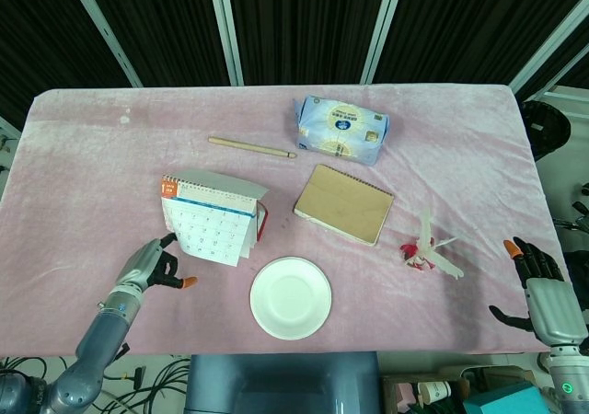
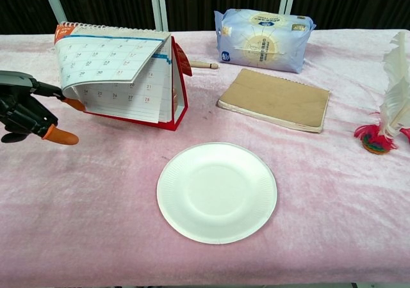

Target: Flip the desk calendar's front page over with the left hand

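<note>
Pink velvet cloth over counter [image 1: 83,156]. Left hand [image 2: 25,112] at far left edge, just beside desk calendar [image 2: 122,77]; fingers [image 2: 59,136] partly curled, one orange-tipped finger pointing out, another reaching the lower left corner of front page [image 2: 109,61]. Page lifted off the sheet beneath and curved up, still on the spiral at top. Pinch or just a touch at that corner: cannot tell. Calendar standing upright on its red base, left of centre.

Right of the calendar base, nearer the front edge: white paper plate [image 2: 216,192], apart from it. Behind the calendar: wooden stick [image 1: 250,146], lying flat. Further right at back: blue-white tissue pack [image 2: 264,40]. In front of that: brown notebook [image 2: 275,99], closed, flat, spiral along the far edge. Near right edge: feather shuttlecock [image 2: 387,112], red base, white feathers up in chest view.

Right hand [image 1: 543,290] off the counter at lower right corner of head view, fingers spread, holding nothing.
</note>
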Controlling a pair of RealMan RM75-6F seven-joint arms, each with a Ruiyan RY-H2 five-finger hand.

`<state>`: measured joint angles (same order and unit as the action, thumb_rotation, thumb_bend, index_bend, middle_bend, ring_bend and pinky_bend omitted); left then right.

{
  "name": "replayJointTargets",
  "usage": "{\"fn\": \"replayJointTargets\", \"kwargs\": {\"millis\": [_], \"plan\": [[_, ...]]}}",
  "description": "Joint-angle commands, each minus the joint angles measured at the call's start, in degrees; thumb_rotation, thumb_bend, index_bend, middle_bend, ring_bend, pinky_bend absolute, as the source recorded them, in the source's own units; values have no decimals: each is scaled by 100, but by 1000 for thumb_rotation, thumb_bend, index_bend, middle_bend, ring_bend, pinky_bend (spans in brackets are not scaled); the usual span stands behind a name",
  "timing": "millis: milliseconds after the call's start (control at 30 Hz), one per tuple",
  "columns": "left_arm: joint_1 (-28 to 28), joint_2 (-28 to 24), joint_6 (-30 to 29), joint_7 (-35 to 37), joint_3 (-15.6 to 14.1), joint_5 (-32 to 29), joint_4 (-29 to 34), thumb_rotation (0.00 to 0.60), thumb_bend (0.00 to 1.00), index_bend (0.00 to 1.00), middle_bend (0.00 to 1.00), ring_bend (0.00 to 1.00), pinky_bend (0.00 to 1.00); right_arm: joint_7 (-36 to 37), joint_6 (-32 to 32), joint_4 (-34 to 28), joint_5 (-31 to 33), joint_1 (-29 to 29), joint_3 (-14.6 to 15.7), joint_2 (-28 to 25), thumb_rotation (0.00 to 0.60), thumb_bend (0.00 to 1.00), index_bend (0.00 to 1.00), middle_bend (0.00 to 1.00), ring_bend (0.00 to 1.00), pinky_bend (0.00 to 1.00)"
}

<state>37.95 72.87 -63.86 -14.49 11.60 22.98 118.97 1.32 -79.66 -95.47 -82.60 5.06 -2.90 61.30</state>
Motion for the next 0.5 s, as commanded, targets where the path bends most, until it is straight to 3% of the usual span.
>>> {"fn": "replayJointTargets", "kwargs": {"millis": [33, 367, 500], "plan": [[-50, -53, -29, 73, 6, 111, 79, 600, 184, 240, 815, 888, 828, -6, 2, 1, 1, 0, 2, 1, 600, 104, 0, 0, 0, 70], [-67, -148, -122, 141, 69, 394, 275, 600, 184, 255, 812, 888, 828, -9, -2, 2, -4, -2, 5, 4, 600, 104, 0, 0, 0, 70], [-54, -97, -302, 27, 46, 796, 312, 600, 187, 273, 799, 878, 827, -9, -2, -1, -7, -3, 6, 2, 600, 103, 0, 0, 0, 70]]}}
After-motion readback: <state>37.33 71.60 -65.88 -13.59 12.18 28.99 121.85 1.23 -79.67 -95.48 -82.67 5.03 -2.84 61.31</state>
